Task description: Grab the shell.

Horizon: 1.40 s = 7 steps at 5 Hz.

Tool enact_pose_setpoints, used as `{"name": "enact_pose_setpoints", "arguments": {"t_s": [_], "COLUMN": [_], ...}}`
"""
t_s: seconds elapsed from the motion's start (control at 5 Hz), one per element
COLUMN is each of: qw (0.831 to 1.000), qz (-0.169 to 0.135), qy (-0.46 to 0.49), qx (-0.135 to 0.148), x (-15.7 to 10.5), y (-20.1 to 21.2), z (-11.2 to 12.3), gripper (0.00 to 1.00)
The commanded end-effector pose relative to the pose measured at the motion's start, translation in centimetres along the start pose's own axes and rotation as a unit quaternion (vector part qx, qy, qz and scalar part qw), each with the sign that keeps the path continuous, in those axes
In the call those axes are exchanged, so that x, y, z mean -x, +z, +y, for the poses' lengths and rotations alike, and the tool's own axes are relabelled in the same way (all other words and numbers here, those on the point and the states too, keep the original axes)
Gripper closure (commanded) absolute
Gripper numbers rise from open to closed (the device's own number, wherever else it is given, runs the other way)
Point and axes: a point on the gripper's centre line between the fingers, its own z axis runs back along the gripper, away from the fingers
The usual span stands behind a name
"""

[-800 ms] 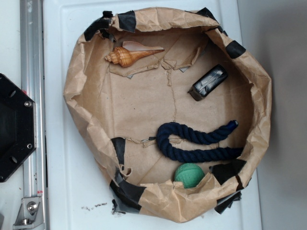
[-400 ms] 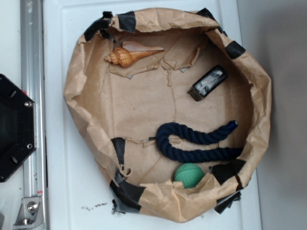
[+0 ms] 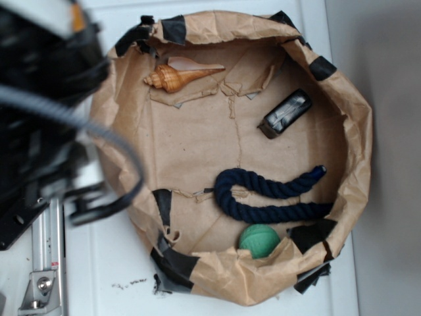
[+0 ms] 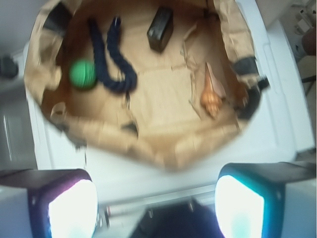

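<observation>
1. Hovering outside the paper basin's (image 3: 358, 131) rim, gripper (image 4: 156, 206) jaws spread wide, holding nothing; likely lining up.
2. shell (image 3: 179, 75) lies free near the basin's far edge, tail pointing inward.

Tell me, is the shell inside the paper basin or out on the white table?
Inside. The shell lies on its side on the floor of the paper basin, close to the wall, apart from the blue rope.

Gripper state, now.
Gripper: open, holding nothing; the shell lies untouched inside the paper bin.
</observation>
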Motion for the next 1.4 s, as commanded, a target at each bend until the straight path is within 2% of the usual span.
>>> {"name": "enact_pose_setpoints", "arguments": {"t_s": [0.0, 0.2, 0.4, 0.6, 0.8, 1.0, 1.2], "qw": [0.999, 0.999, 0.999, 0.998, 0.997, 0.995, 0.993], "qz": [-0.043, -0.022, -0.011, -0.008, -0.001, 0.016, 0.027], "qy": [-0.026, -0.036, -0.028, -0.007, -0.002, -0.007, 0.002], "qx": [0.010, -0.009, -0.040, -0.064, -0.073, -0.102, -0.117], "x": [-5.6, -5.7, -5.1, -4.4, -3.9, -3.7, -3.4], "y": [-8.1, -12.3, -13.1, -12.0, -11.4, -11.8, -11.8], "z": [0.8, 0.9, 3.1, 6.3, 7.7, 8.1, 8.8], "gripper": [0.00, 0.00, 0.00, 0.00, 0.00, 0.00, 0.00]}}
